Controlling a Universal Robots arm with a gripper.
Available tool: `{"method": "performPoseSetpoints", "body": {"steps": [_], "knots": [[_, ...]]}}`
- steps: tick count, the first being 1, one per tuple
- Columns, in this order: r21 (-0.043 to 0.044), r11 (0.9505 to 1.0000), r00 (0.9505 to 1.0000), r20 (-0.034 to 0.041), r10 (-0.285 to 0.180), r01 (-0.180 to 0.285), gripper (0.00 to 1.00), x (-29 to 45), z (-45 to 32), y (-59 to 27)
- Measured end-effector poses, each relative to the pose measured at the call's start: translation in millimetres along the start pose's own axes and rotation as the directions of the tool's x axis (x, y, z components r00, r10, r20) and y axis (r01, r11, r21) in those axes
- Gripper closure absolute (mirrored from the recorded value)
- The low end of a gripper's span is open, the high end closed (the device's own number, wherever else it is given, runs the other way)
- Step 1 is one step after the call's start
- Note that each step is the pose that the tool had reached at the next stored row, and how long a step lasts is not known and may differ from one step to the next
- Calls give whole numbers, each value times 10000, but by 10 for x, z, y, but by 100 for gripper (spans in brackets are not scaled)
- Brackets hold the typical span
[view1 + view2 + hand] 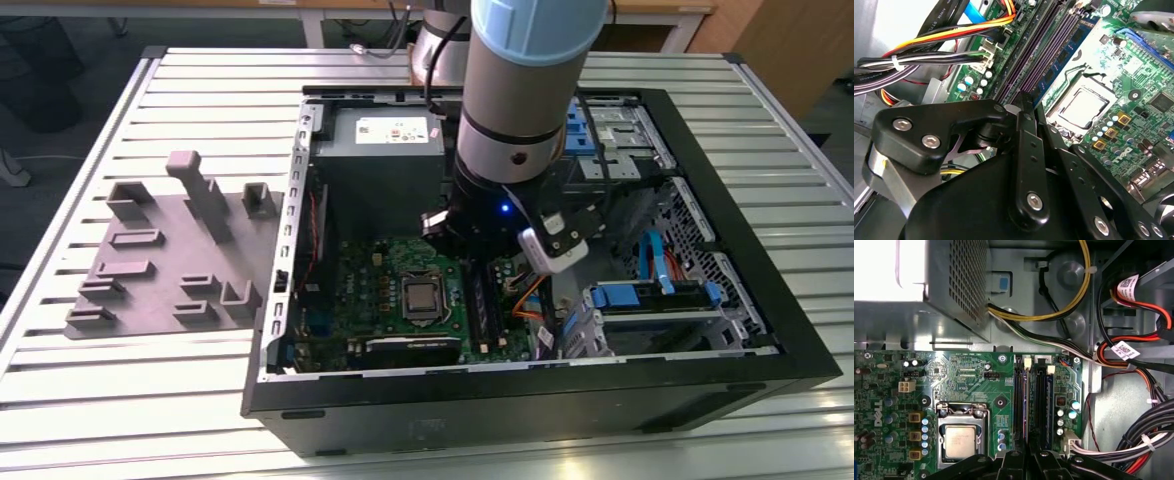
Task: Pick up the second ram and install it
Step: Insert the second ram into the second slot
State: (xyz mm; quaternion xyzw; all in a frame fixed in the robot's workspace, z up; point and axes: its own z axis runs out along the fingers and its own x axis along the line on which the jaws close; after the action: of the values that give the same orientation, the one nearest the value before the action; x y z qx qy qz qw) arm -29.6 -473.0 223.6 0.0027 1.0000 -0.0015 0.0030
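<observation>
My gripper (461,255) is deep inside the open computer case (747,250), right over the motherboard's memory slots (1039,400). In both wrist views its fingers (1011,461) are drawn together at the end of a slot. The second ram (1025,405) shows edge-on as a thin dark strip with a purple sheen. It runs along the slot from between the fingertips, and my gripper (1021,100) is shut on its end. Another stick with a blue board (1074,45) stands in the slot beside it, on the processor side.
The processor socket (960,440) lies beside the slots, and the power supply (380,140) sits behind them. Cable bundles (1134,440) crowd the other side, near the drive cage (654,300). A grey fixture plate (160,260) lies on the table at the exterior view's left.
</observation>
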Motion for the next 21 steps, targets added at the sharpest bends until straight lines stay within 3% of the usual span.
{"method": "performPoseSetpoints", "body": {"steps": [21], "knots": [[-20,10000,10000,-1,1,-1,86,-19,93,-12]]}}
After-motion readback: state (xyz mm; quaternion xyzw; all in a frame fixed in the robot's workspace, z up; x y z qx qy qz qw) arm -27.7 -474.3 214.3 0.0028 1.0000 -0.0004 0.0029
